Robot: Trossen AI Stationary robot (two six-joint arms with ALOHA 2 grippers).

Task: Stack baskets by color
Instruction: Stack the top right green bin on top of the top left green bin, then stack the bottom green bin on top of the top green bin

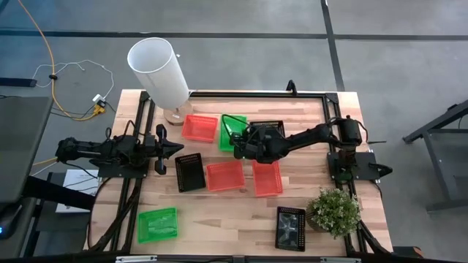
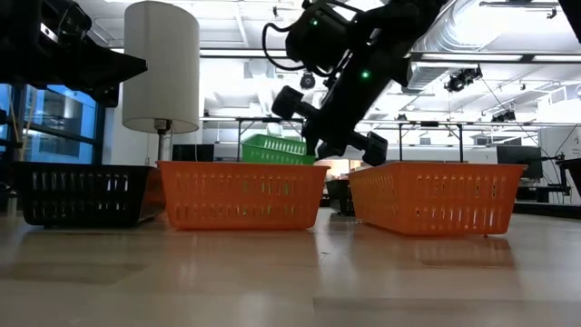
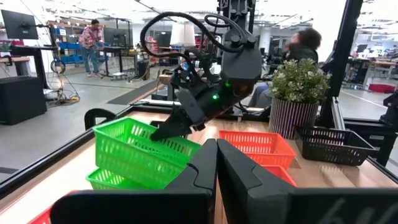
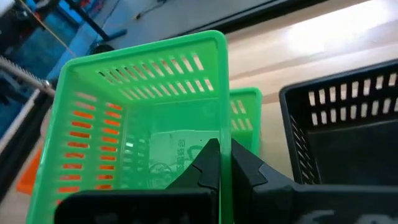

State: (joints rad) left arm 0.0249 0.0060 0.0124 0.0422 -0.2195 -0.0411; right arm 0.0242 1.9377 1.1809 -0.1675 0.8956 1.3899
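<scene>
My right gripper [image 1: 238, 144] reaches from the table's right to mid-table, shut on a green basket [image 3: 134, 148]. That basket hangs tilted over a second green basket [image 3: 107, 180] lying on the table. A third green basket [image 1: 157, 224] sits near the front left. Three red baskets [image 1: 200, 126] [image 1: 224, 175] [image 1: 267, 178] and black baskets [image 1: 189, 172] [image 1: 290, 228] lie singly on the wood; another black basket [image 4: 348, 124] sits under the right arm. My left gripper [image 1: 178, 149] waits shut at the left, above the table. My right gripper pinches the top rim of one side wall [image 4: 225, 134] of the green basket, one finger inside and one outside. The fingers slant down from the table's right. The basket is tilted, its held side up; whether its low end touches the green basket beneath, I cannot tell.
A tall white cylinder [image 1: 159, 71] stands at the far left corner and a potted plant [image 1: 334, 210] at the front right. A black frame rims the table. People show in the room beyond the table in the left wrist view.
</scene>
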